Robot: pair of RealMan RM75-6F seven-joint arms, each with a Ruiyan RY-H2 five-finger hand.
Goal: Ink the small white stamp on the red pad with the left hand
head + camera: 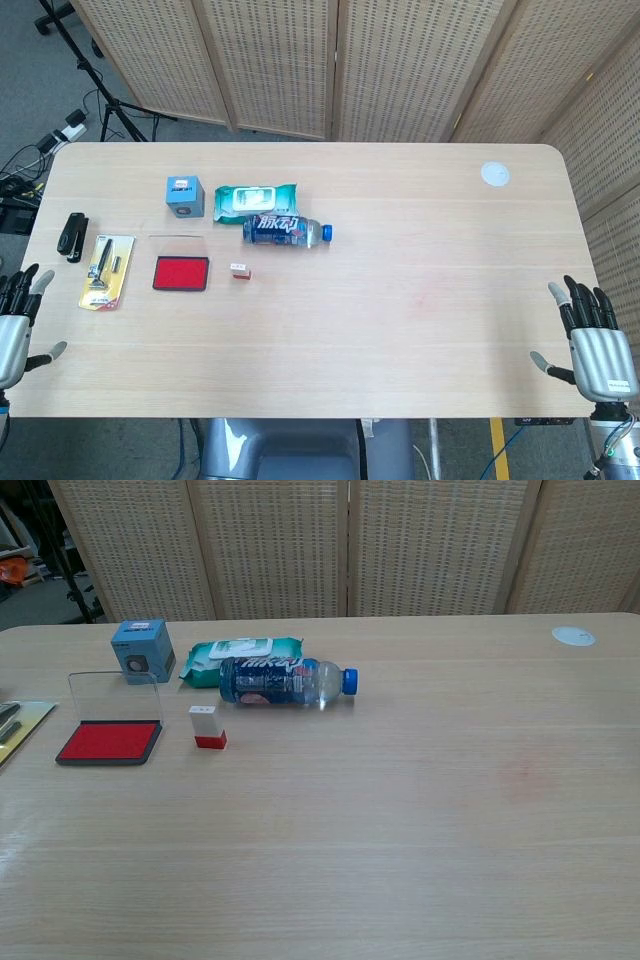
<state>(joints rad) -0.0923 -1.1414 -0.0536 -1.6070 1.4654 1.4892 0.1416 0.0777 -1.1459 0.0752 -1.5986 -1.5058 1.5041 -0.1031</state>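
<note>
The small white stamp (240, 270) (207, 726) with a red base stands upright on the table, just right of the red ink pad (181, 273) (109, 742). The pad's clear lid stands raised behind it. My left hand (17, 322) hovers at the table's left front edge, fingers spread, holding nothing, well left of the pad. My right hand (593, 341) is at the right front edge, fingers spread and empty. Neither hand shows in the chest view.
Behind the stamp lie a water bottle (285, 231) (285, 681), a wipes pack (256, 199) and a small blue box (184, 195) (142, 650). A black stapler (73, 235) and a carded razor (107, 270) lie left of the pad. A white disc (494, 174) sits far right.
</note>
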